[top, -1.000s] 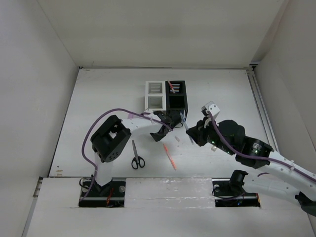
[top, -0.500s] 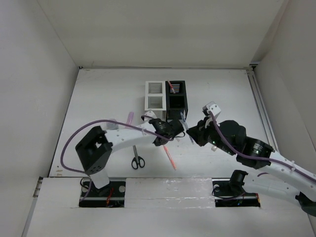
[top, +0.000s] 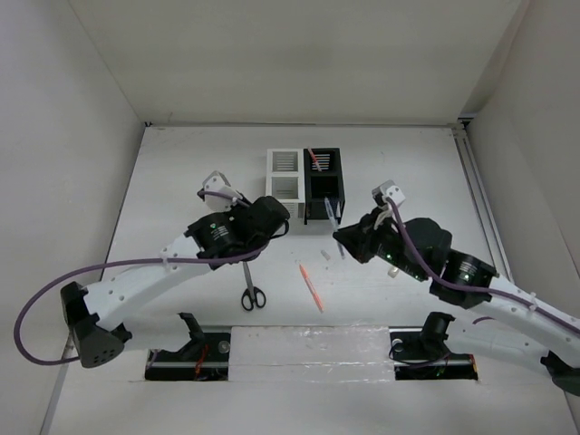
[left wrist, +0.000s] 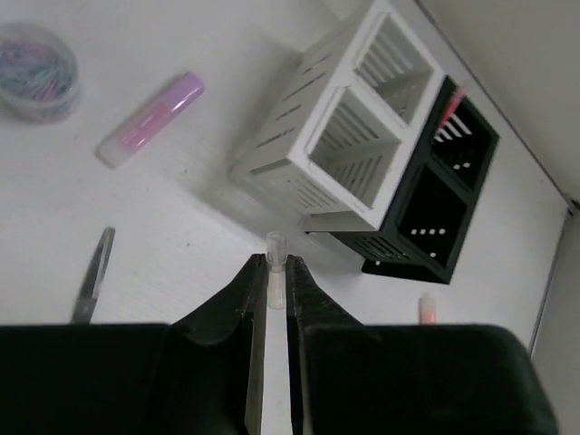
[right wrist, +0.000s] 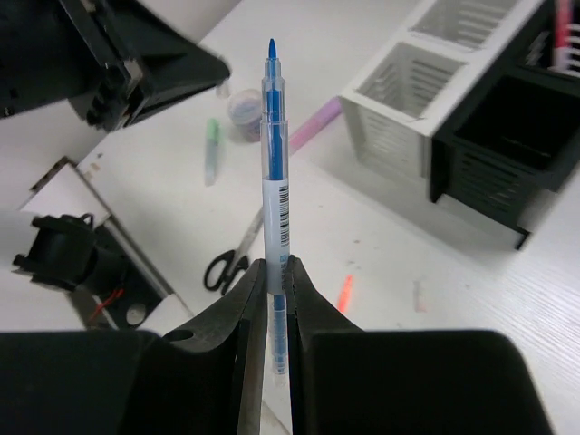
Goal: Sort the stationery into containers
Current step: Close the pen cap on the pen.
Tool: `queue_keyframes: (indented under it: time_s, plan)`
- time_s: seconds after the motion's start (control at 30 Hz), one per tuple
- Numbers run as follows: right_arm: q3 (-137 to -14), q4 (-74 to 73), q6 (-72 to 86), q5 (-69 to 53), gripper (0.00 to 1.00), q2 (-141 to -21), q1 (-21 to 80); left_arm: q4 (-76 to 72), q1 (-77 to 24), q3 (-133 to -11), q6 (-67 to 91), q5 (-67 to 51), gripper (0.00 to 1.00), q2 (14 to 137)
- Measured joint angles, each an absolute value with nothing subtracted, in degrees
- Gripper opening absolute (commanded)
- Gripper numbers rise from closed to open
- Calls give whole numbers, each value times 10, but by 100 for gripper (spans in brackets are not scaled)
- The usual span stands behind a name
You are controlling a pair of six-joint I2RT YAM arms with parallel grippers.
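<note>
My left gripper (left wrist: 276, 263) is shut on a short whitish piece (left wrist: 275, 249) with a clear tip and holds it above the table, just in front of the white organizer (left wrist: 349, 149). It is hidden behind the hand in the top view (top: 277, 214). My right gripper (right wrist: 275, 265) is shut on a blue pen (right wrist: 272, 136) and holds it upright in front of the black organizer (right wrist: 507, 136); the pen (top: 331, 211) leans near the organizer's front in the top view. A red pen (top: 316, 159) stands in the black organizer's far compartment.
Black-handled scissors (top: 251, 288) and an orange pen (top: 311, 286) lie near the front. A small eraser (top: 323, 255) lies between the grippers. A pink highlighter (left wrist: 152, 118), a bluish round piece (left wrist: 38, 71) and a green highlighter (right wrist: 212, 149) lie left of the white organizer.
My left arm has swung out from the middle to the left and risen, carrying the whitish piece. My right gripper has shifted slightly left with the blue pen.
</note>
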State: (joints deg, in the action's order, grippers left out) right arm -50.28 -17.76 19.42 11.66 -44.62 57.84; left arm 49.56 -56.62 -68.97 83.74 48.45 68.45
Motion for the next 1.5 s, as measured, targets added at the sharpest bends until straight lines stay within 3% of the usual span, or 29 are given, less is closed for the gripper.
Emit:
queue_keyframes:
  time_s: [0.23, 0.5, 0.93, 1.5]
  plan:
    - [-484, -67, 222, -10, 0, -573, 578, 268, -566, -603, 622, 496, 0, 532]
    - [-463, 71, 260, -131, 0, -617, 588, 91, -566, -511, 471, 452, 0, 302]
    - [-463, 249, 290, -223, 0, -725, 612, 13, -566, -438, 401, 342, 0, 293]
    - [-471, 244, 263, -141, 0, -711, 612, -14, -566, -427, 388, 329, 0, 288]
